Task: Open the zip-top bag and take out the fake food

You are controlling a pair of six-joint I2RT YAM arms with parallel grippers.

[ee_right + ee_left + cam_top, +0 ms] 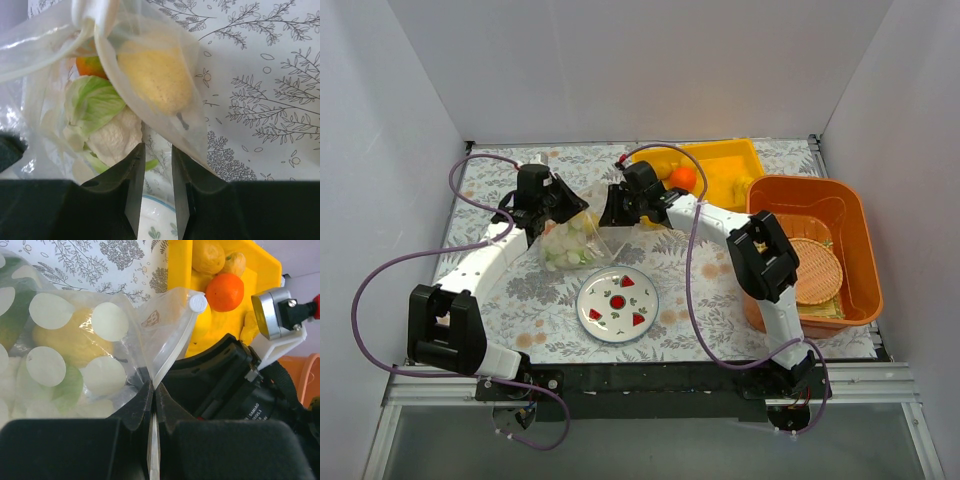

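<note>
Left fingers [132, 412] pinching the clear crinkly zip-top plastic bag [572, 240] by its edge, right fingers [131, 175] slightly apart against its film, glossy plastic fake food [155, 75] inside, white plate [592, 290] near, yellow plastic tray [740, 165] beyond.

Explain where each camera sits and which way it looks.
Top: high behind the arms, looking down on the table; both arms show, left claw and right claw at the bag.
Left wrist: on the left arm, looking past its shut claw, pinching the bag's edge, toward the yellow tray.
Right wrist: on the right arm, looking down past its parted claw at bag and plate.
All three share the bag.
</note>
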